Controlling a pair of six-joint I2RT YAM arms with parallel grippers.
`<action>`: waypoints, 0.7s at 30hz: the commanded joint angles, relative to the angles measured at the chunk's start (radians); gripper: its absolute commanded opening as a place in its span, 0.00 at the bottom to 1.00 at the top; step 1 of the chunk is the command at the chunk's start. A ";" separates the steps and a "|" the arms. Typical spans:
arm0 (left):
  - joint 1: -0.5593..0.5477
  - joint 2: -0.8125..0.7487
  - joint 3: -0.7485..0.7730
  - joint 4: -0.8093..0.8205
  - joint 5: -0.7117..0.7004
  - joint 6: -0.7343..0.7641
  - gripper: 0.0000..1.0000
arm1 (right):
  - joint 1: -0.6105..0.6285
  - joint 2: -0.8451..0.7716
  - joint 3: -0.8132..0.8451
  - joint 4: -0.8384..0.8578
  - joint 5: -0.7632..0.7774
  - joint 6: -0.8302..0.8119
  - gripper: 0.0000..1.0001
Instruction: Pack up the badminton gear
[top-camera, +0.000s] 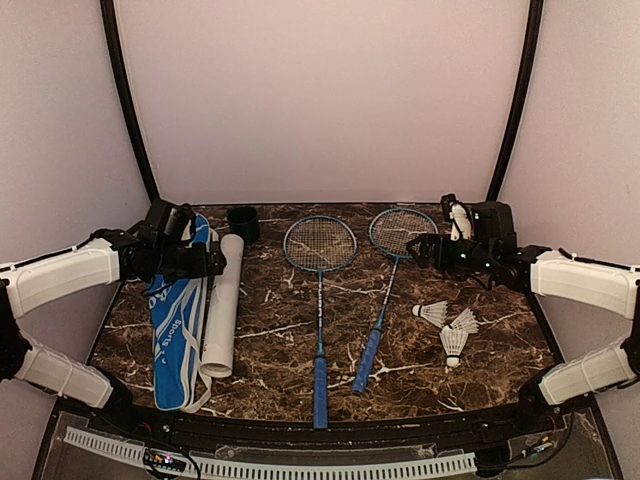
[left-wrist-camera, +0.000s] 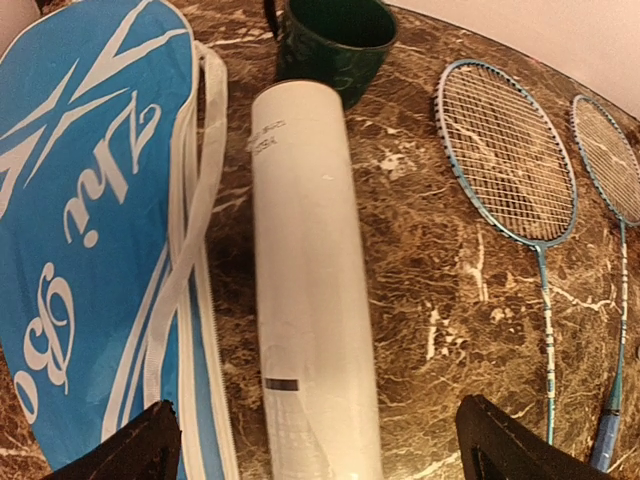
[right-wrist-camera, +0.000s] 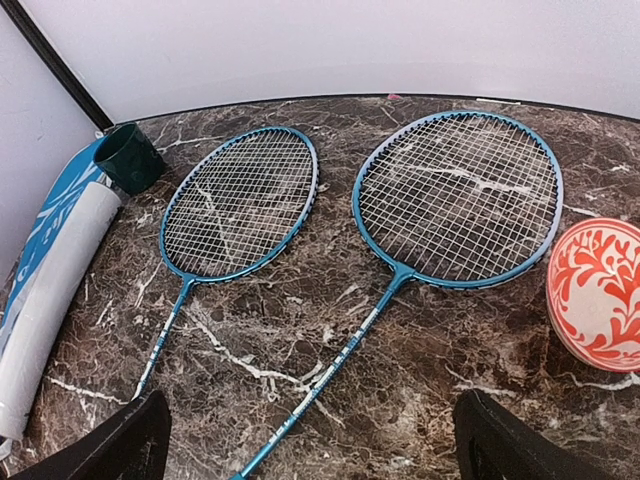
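Here's a robot test booth, a lab rig and no home. A dark marble-look table (top-camera: 270, 300) sits boxed in by plain white walls (top-camera: 320, 100) behind it and on both sides. Two black poles (top-camera: 128, 100) rise from the table's far corners. Two white arms (top-camera: 60, 275) reach in over the table's left and right edges, and a white slotted strip (top-camera: 300, 467) with wiring runs below its near edge.
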 joint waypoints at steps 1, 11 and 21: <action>0.024 0.039 0.050 -0.117 -0.021 -0.010 0.99 | 0.003 -0.011 0.022 0.016 0.023 0.016 0.99; 0.024 0.080 0.066 -0.070 -0.003 -0.007 0.99 | -0.017 -0.063 -0.014 0.027 0.029 0.002 0.99; 0.039 0.206 0.156 -0.148 0.003 0.110 0.99 | -0.142 -0.101 -0.053 0.056 -0.082 0.040 0.99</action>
